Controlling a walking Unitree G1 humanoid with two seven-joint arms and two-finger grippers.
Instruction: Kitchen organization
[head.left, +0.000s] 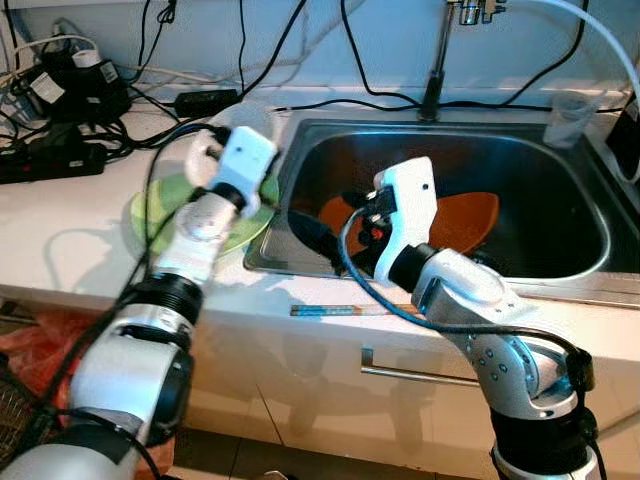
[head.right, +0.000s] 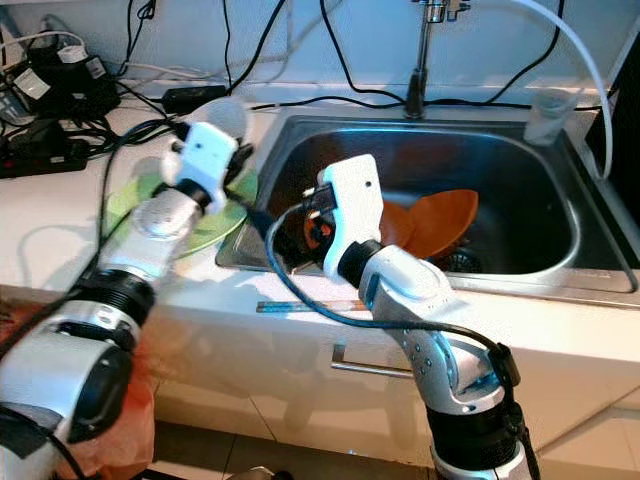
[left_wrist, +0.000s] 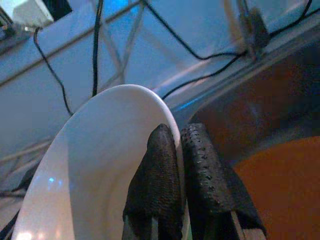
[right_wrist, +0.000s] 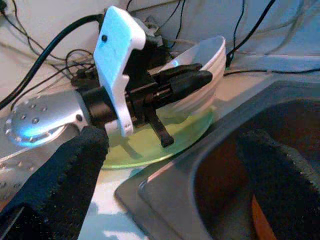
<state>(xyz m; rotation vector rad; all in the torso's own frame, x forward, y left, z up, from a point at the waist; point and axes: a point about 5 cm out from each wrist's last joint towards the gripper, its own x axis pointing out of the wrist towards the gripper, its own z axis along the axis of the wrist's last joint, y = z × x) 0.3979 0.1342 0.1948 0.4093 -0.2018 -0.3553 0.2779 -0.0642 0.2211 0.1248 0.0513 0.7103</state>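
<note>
So, left gripper (left_wrist: 181, 150) pinched on the white bowl's (left_wrist: 100, 170) rim above the green plate (right_wrist: 170, 142), right gripper (right_wrist: 170, 165) wide open at the sink (head.left: 560, 265) edge

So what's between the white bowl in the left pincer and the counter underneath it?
A green plate lies on the counter under the white bowl pinched by the left pincer, clearest in the right wrist view.
</note>
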